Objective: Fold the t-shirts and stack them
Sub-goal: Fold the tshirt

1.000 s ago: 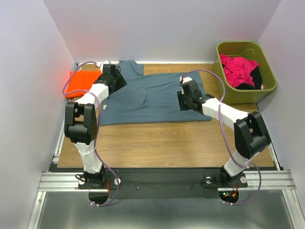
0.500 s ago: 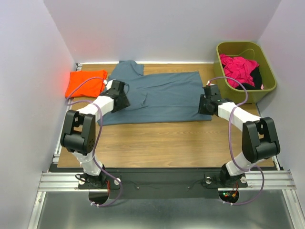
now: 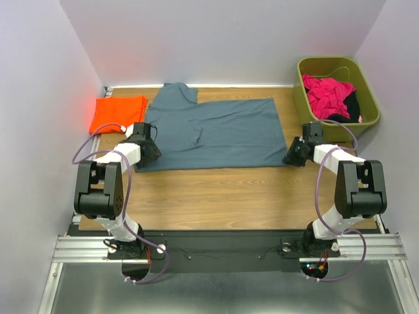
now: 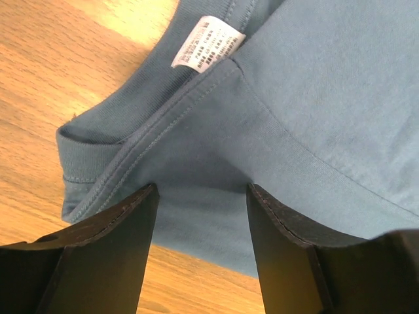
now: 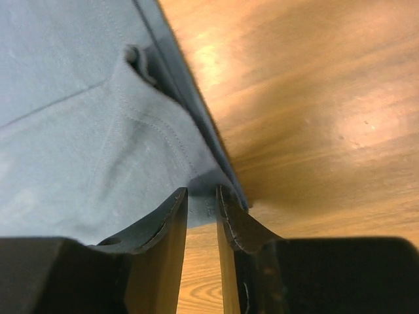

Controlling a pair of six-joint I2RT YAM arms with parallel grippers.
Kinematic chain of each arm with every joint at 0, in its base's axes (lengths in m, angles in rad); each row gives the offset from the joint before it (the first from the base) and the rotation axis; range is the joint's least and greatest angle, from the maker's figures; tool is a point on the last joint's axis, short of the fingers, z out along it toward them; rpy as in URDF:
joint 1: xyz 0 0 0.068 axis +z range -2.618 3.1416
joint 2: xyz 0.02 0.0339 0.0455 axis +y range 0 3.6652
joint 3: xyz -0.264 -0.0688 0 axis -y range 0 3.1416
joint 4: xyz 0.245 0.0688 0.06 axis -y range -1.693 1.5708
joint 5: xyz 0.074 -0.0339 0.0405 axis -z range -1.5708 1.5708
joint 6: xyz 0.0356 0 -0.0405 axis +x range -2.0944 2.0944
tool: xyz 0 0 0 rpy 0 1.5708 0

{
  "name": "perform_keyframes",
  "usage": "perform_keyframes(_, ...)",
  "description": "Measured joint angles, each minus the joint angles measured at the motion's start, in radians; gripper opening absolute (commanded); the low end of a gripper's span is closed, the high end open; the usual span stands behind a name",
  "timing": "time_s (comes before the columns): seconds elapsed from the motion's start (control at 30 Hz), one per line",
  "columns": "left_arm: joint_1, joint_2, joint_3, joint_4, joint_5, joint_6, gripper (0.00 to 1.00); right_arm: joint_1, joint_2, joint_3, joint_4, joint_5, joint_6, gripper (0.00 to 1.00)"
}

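The slate blue-grey t-shirt (image 3: 216, 131) lies flat on the wooden table, one sleeve pointing to the back. The bright orange t-shirt (image 3: 118, 112) lies folded at the back left corner. My left gripper (image 3: 149, 152) is open at the blue-grey shirt's near left corner; in the left wrist view (image 4: 201, 190) its jaws stand wide just above the collar, by the white label (image 4: 207, 42). My right gripper (image 3: 291, 157) is at the near right corner; in the right wrist view (image 5: 201, 191) its jaws stand narrowly apart, tips at the hem (image 5: 196, 131), with wood showing between them.
An olive green bin (image 3: 330, 61) stands at the back right with pink cloth (image 3: 326, 93) and dark cloth (image 3: 352, 104) in it. White walls close in the left, back and right. Bare wood table (image 3: 222, 196) lies in front of the shirt.
Both arms have swung outward and toward the near edge, from over the shirt's middle and back to its near left and near right corners. The shirt lies as before.
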Motion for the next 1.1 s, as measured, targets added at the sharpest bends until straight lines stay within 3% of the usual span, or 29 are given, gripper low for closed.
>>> perform_keyframes(0.2,0.067,-0.114,-0.126,0.045,0.066,-0.022,0.65,-0.091,-0.083,-0.104,0.01,-0.108,0.05,0.3)
perform_keyframes(0.43,0.123,-0.312,-0.275,-0.028,0.122,-0.069,0.63,-0.178,-0.325,-0.26,-0.163,-0.096,0.1,0.31)
perform_keyframes(0.73,0.105,-0.498,-0.234,-0.189,0.128,-0.098,0.73,-0.164,-0.405,-0.123,-0.249,-0.153,0.076,0.32)
perform_keyframes(0.9,0.003,-0.448,-0.113,-0.184,0.11,-0.089,0.71,-0.051,-0.288,-0.024,-0.241,-0.2,0.039,0.24)
perform_keyframes(1.1,-0.035,-0.237,-0.031,-0.113,0.1,-0.071,0.67,-0.003,-0.113,0.012,-0.189,-0.229,0.034,0.17)
